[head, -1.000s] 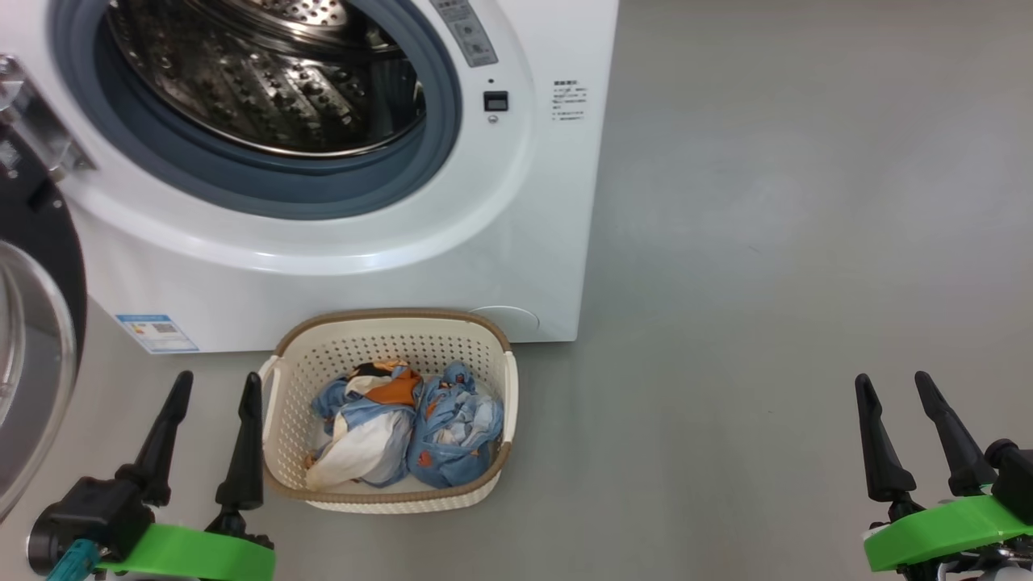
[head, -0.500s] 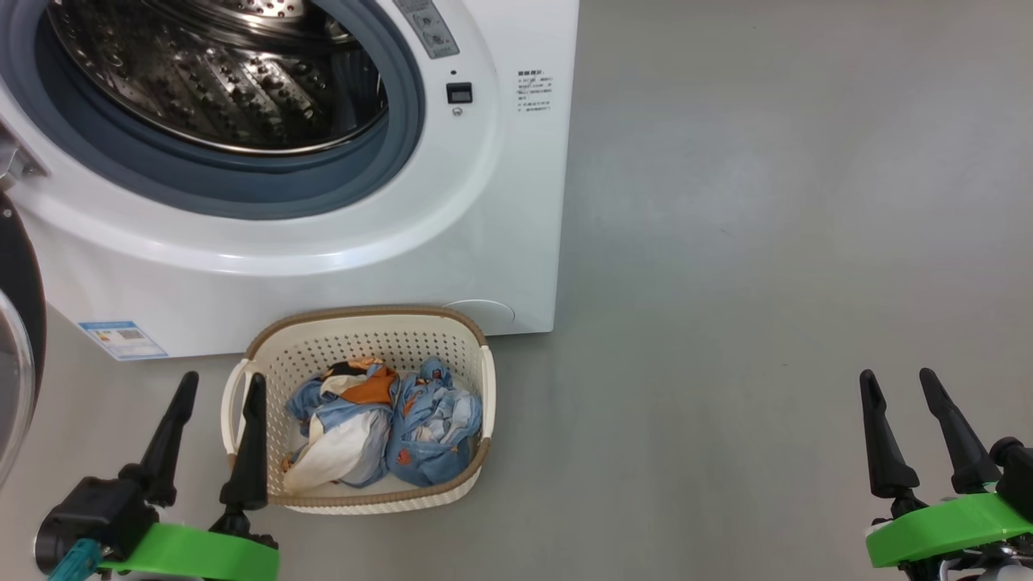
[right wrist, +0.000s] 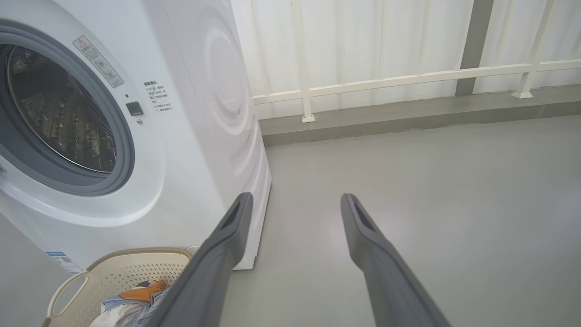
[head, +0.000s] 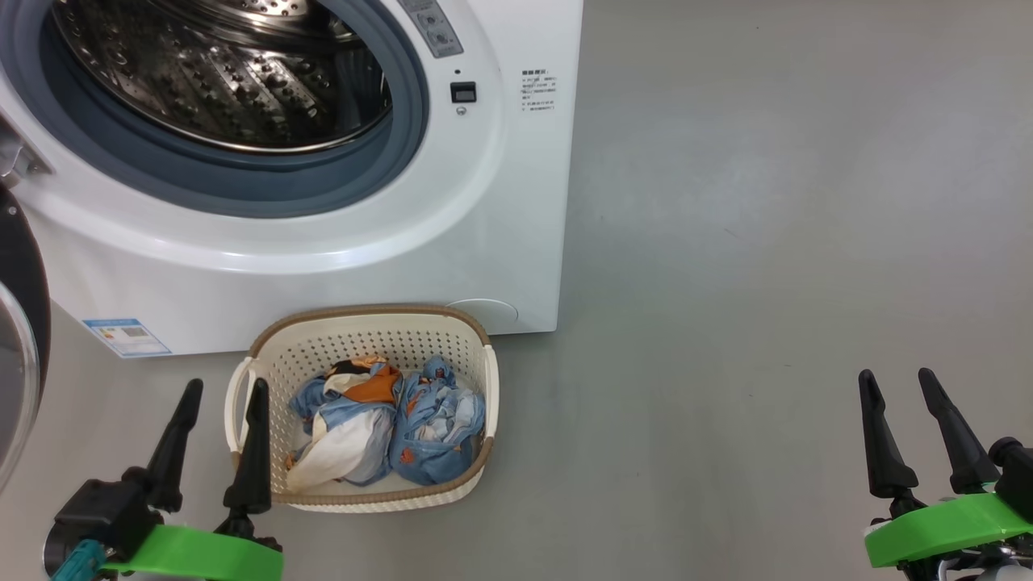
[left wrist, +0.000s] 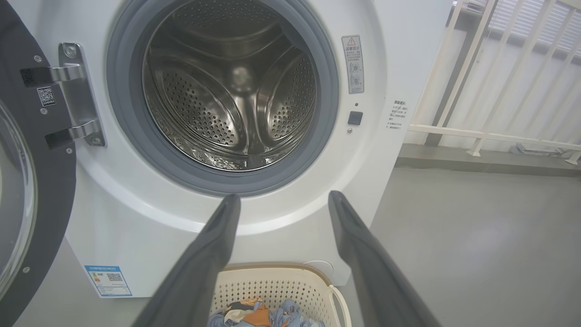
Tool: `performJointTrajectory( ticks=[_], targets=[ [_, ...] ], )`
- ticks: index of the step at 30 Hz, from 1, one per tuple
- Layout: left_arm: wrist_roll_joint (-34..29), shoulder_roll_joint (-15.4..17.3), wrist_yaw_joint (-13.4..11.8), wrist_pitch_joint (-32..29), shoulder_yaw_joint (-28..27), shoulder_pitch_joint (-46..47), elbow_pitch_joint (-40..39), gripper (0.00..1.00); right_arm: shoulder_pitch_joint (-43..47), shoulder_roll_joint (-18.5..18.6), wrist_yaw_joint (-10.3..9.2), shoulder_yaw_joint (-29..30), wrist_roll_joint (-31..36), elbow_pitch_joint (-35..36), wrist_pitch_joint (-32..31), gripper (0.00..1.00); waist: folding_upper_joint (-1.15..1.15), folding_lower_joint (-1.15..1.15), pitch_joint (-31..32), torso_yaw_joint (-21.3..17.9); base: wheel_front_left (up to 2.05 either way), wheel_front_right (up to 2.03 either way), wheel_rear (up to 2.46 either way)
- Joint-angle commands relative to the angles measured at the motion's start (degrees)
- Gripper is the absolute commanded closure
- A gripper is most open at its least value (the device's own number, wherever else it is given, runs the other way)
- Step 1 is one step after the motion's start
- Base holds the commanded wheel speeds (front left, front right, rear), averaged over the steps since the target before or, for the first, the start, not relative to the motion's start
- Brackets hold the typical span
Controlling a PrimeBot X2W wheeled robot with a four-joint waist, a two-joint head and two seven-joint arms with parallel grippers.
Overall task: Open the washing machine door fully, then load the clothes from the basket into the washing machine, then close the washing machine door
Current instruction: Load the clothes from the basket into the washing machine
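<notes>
Far left, the washing machine door [left wrist: 32, 181] hangs swung right out on its hinge [left wrist: 79, 95], well clear of the opening, so step one looks done to me. Next along, the left gripper [head: 227, 387] hovers high above the floor [head: 767, 242], just beside the basket's left handle, its two fingers [head: 255, 452] spread wide and holding nothing. Then the basket [head: 371, 337] itself, sitting on the floor close in front of the washing machine [head: 484, 210], below the mouth. The clothes [head: 387, 432] are all in it, light blue with orange and white, bunched into two heaps; how many garments that makes I can't tell. Above, the drum [left wrist: 236, 100] shines bare inside its grey-blue seal [head: 266, 181], not a scrap of fabric in there, so loading hasn't begun, and closing the door comes after that. Way over on the right, well apart from everything, the right gripper [head: 896, 374] hangs over bare floor, fingers parted too, empty. The count: one machine, one door, one basket, two bundles of clothes, two grippers, four fingers. My read: one step of three is behind us and the whole load is left to shift, most likely starting with the left arm, since it's the one next to the basket
</notes>
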State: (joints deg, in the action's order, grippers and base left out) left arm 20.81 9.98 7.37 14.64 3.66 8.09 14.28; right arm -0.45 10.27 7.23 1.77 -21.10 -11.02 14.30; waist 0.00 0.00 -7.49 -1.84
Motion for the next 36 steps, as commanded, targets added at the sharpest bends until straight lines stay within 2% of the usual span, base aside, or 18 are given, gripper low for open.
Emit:
performJointTrajectory(
  ticks=[1,18,36],
  targets=[
    [0.42,1.57,0.12,0.36,-1.57,2.25,-0.95,0.00,-1.47,0.85,0.25,-1.09,0.56,1.57,0.70,0.00,0.00,0.00,-0.02,0.07,0.16,-0.60,0.44],
    [0.29,2.41,0.12,0.36,-0.96,2.80,-1.87,0.00,-2.17,0.46,0.25,-1.75,0.46,1.54,0.70,0.00,0.00,0.00,-0.70,-0.13,0.20,-1.40,1.20],
    [-0.75,0.81,0.12,0.36,1.18,3.57,0.49,0.00,-3.61,-0.51,0.25,-1.81,0.56,1.83,0.70,0.00,0.00,0.00,-3.52,-0.42,-0.02,-0.06,0.08]
  ],
)
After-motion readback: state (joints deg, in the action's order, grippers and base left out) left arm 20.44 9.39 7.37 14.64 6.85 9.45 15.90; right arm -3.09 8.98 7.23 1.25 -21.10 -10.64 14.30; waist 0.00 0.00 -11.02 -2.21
